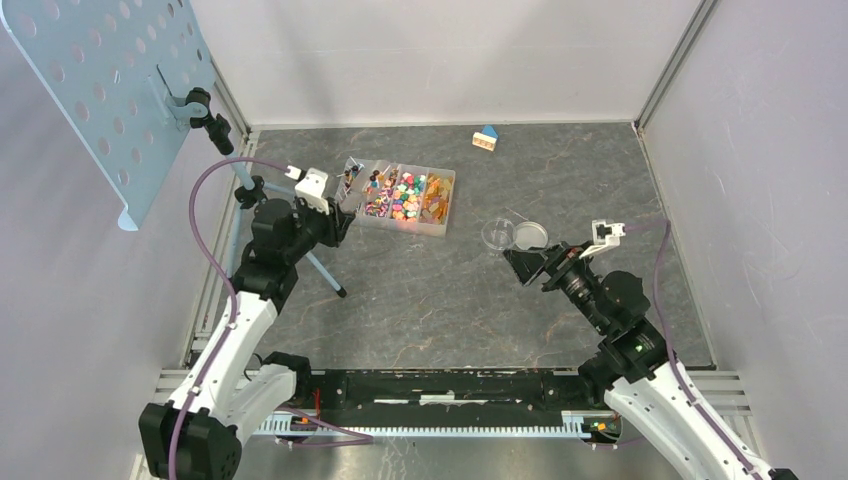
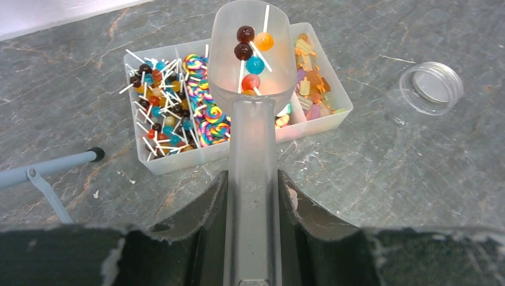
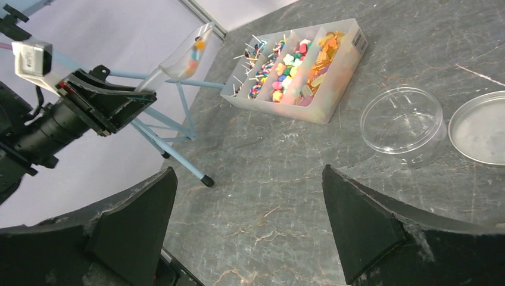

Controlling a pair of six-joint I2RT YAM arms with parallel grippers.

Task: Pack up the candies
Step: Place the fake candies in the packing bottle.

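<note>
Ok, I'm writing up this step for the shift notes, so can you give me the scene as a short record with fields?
left claw: shut on the handle of the scoop
scoop: raised by the tray, carrying a few candies, small round lollipops
tray: divided, full of mixed candies
right claw: open, holding nothing
jar: open, looks empty
lid: lying beside the jar
toy house: far side, apart from everything else

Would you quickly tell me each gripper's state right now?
Left gripper: closed on the handle of a clear scoop carrying a few lollipops.
Right gripper: open, holding nothing.
</note>
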